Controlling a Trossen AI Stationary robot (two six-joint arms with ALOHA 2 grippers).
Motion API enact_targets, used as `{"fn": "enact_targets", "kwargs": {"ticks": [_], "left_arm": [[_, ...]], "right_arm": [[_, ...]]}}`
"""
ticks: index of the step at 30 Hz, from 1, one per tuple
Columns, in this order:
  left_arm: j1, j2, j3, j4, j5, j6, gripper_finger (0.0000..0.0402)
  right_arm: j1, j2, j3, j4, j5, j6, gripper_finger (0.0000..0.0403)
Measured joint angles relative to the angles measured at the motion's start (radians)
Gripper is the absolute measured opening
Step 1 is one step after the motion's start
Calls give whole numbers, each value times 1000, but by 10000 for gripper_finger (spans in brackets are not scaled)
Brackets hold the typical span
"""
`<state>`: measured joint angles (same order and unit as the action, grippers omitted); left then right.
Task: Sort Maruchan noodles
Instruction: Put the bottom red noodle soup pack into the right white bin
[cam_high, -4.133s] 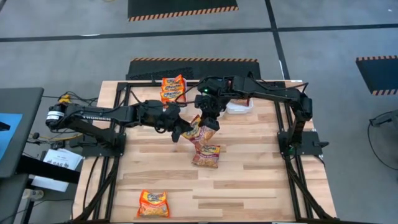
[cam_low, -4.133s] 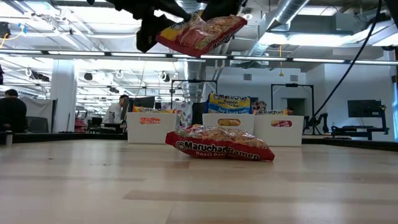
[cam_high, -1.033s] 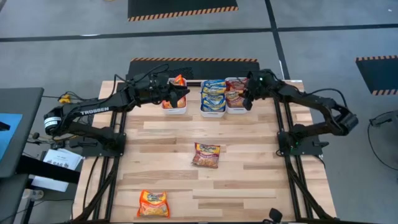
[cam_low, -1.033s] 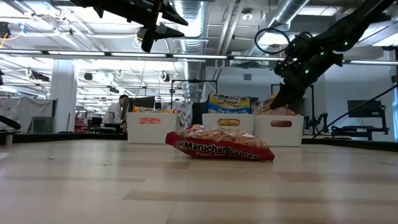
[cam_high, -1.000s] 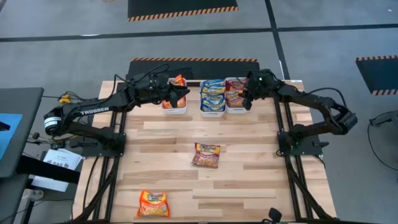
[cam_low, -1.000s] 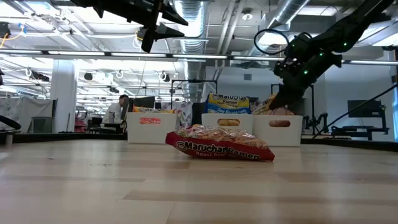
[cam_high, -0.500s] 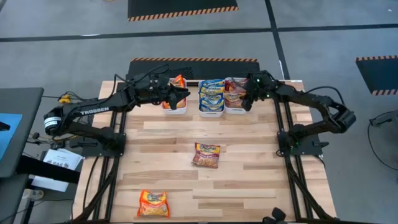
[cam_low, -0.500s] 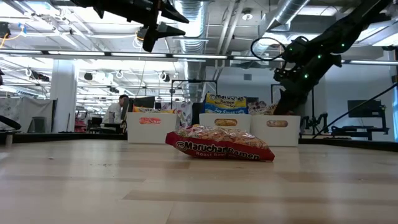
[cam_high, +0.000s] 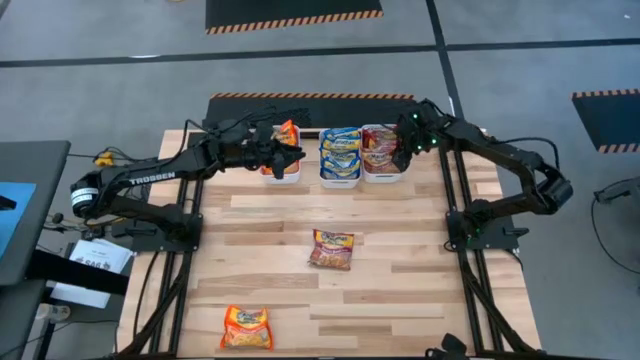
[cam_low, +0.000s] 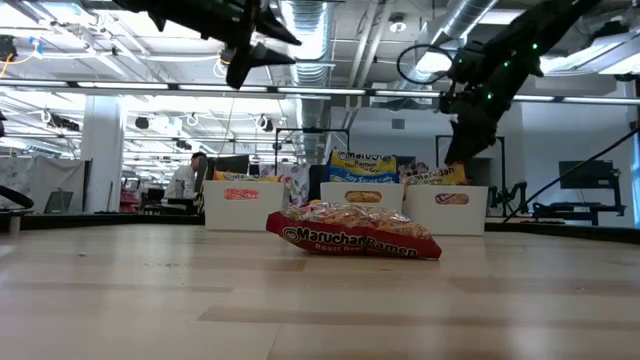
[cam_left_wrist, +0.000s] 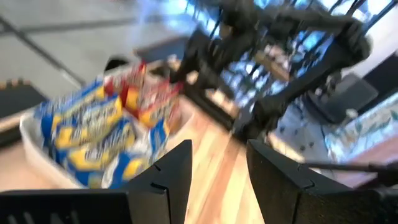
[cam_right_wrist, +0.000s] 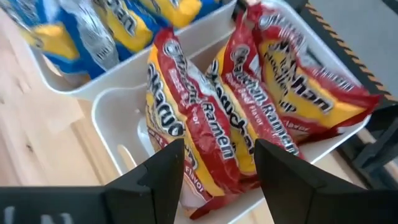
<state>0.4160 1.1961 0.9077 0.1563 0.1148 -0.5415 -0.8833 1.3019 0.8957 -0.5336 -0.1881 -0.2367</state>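
Three white bins stand in a row at the table's far edge. The left bin (cam_high: 281, 168) holds orange Maruchan noodles (cam_high: 286, 130), the middle one blue packets (cam_high: 342, 152), the right one dark red packets (cam_high: 378, 150). A dark red packet (cam_high: 332, 249) lies flat mid-table, and an orange one (cam_high: 246, 327) lies near the front edge. My left gripper (cam_high: 296, 152) hovers open over the left bin, with nothing between its fingers (cam_left_wrist: 219, 180). My right gripper (cam_high: 402, 152) hangs open above the right bin, clear of the red packets (cam_right_wrist: 186, 143) below it.
The black arm frames run along the table's left and right sides (cam_high: 462, 225). The bare wood around the two loose packets is free room. Beyond the bins, the low view shows the room and a person (cam_low: 186, 178) far off.
My right gripper has let go of a dark red packet and now hangs low over the right bin, tipping more steeply downward. The packet now stands in that bin among the other red ones. My left gripper has moved from mid-table to over the left bin.
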Motion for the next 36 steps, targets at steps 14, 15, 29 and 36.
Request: {"fn": "enact_targets", "kwargs": {"ticks": [14, 15, 29, 36], "left_arm": [[30, -179, 0, -290, 263, -47, 140], [26, -200, 0, -317, 261, -52, 140], [-238, -294, 0, -642, 267, -152, 139], [-399, -289, 0, -689, 265, -223, 139]], "right_arm": [[91, -119, 215, -162, -19, 49, 217], [104, -124, 223, -162, -21, 77, 217], [292, -133, 257, -250, -105, 171, 217], [394, -132, 257, -240, -103, 312, 217]]}}
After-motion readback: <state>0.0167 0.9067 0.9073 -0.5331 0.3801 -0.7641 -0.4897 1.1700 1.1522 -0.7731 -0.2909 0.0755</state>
